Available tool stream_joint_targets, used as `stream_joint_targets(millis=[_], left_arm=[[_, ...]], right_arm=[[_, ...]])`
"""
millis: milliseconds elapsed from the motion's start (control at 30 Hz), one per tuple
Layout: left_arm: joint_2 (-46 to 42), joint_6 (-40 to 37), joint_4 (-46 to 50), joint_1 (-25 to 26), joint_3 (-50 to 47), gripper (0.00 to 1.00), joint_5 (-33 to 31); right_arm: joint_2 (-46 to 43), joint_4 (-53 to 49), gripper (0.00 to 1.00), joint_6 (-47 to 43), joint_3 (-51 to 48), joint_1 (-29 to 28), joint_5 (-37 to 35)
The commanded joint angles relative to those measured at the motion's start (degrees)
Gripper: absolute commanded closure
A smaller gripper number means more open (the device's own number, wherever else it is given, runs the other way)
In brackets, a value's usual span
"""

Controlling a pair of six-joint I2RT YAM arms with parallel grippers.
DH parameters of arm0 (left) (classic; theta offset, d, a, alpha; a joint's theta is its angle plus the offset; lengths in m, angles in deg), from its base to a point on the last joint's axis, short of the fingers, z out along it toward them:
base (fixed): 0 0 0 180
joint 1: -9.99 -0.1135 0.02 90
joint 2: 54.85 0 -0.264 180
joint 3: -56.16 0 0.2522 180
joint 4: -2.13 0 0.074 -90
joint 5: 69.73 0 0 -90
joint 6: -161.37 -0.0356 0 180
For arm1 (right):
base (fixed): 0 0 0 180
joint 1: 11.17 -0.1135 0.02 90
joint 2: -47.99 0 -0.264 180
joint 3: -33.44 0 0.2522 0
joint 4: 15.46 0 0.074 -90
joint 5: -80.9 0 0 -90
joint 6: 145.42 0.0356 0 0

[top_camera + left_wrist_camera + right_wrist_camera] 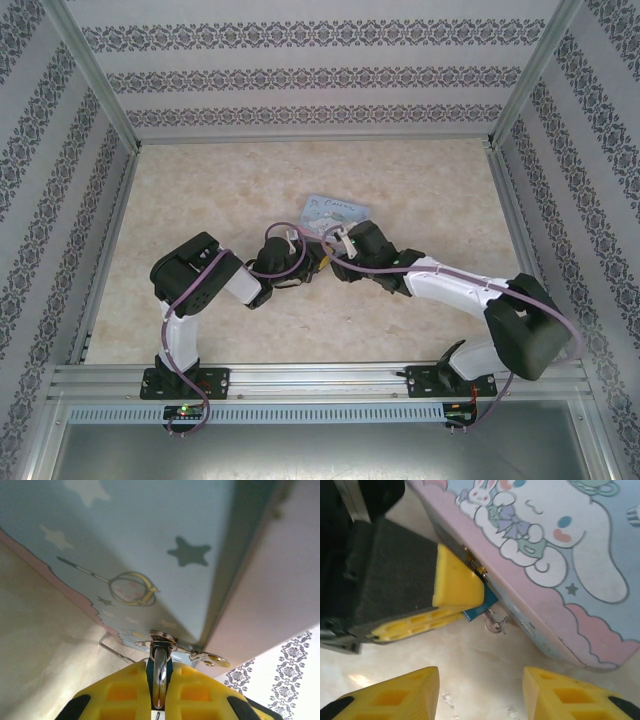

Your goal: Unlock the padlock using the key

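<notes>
Marbled tabletop (470, 652) — my left gripper (159, 672) clamps the padlock (479, 606), right gripper (481, 680) gapes empty; pinching skewed could knock the key (495, 625) at three o'clock

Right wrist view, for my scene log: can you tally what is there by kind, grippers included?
tin box: 1
padlock: 1
silver piece hanging under it, key or ring unclear: 1
grippers: 2, the left gripper and the right gripper
Total: 5
</notes>
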Motion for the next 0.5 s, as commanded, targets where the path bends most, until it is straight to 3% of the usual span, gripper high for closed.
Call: stream_joint_targets(millis=[0,100,467], left_arm=[[-1.7,-1.9,4.2,-0.5,0.8,1.00,2.7],[-2.0,-2.0,4.7,-0.6,1.0,1.00,2.9],[-2.6,-2.3,5.9,-0.6,1.4,1.00,3.2]], right_arm=[[1.9,1.8,0.59,-7.1,-0.5,-1.3,-6.5],[3.6,2.1,0.63,-8.0,-0.2,-1.8,-6.9],[8.8,3.4,0.65,-8.0,1.8,-2.9,-7.0]])
